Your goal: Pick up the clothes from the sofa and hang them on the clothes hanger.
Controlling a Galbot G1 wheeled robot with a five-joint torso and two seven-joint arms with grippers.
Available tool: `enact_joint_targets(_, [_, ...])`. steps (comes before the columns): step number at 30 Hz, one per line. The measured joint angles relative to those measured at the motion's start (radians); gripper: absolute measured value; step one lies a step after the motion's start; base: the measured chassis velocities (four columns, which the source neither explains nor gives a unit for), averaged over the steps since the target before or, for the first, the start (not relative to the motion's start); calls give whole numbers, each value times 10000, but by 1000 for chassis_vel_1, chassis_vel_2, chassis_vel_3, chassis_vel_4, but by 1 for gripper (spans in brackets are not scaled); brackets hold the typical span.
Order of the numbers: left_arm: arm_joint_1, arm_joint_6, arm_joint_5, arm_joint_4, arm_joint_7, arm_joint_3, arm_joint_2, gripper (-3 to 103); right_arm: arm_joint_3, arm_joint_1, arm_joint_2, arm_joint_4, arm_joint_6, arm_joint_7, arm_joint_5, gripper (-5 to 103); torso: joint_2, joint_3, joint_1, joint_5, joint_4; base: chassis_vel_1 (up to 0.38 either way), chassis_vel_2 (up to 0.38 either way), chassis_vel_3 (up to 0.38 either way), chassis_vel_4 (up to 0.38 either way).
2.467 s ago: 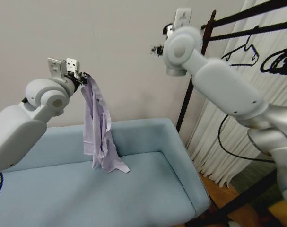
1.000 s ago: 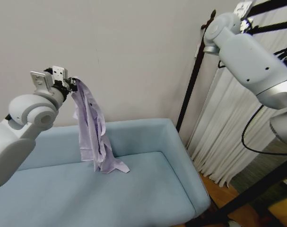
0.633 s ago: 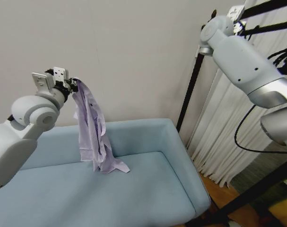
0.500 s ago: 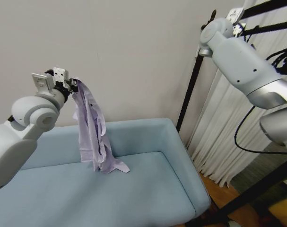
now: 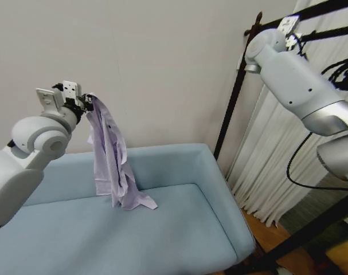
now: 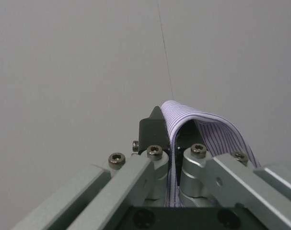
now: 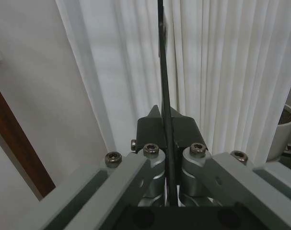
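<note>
The shirt [image 5: 109, 163] is pale lilac, with fine purple-and-white stripes seen close up. The sofa [image 5: 179, 229] is plain light blue and the wall [image 5: 162, 57] off-white. At 2 o'clock the rack [image 5: 234, 94] is dark brown. At 3 o'clock the curtain [image 5: 265, 177] is white. At 5 o'clock the floor [image 5: 268, 235] is orange-brown. The left claw [image 6: 171, 139] and right claw [image 7: 167, 129] are silver-grey with black fingertips. The bar [image 7: 162, 72] between the right claw's fingers is black.

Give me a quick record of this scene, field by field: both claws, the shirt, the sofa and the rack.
left claw: raised above the sofa, shut on the shirt
shirt: purple striped, hanging from the left claw, lower end resting on the seat
sofa: light blue, against the wall
right claw: raised high by the rack, shut on a thin black bar
rack: dark pole beside the sofa, before white curtains
</note>
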Motion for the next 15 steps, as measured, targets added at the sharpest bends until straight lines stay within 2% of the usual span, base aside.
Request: enact_joint_targets(15, [120,-6,-20,-81,23,-74,26,1,-398,98,-255,1043,18,-199,-279,2,0,0,0,-3,1,0,0,0,0])
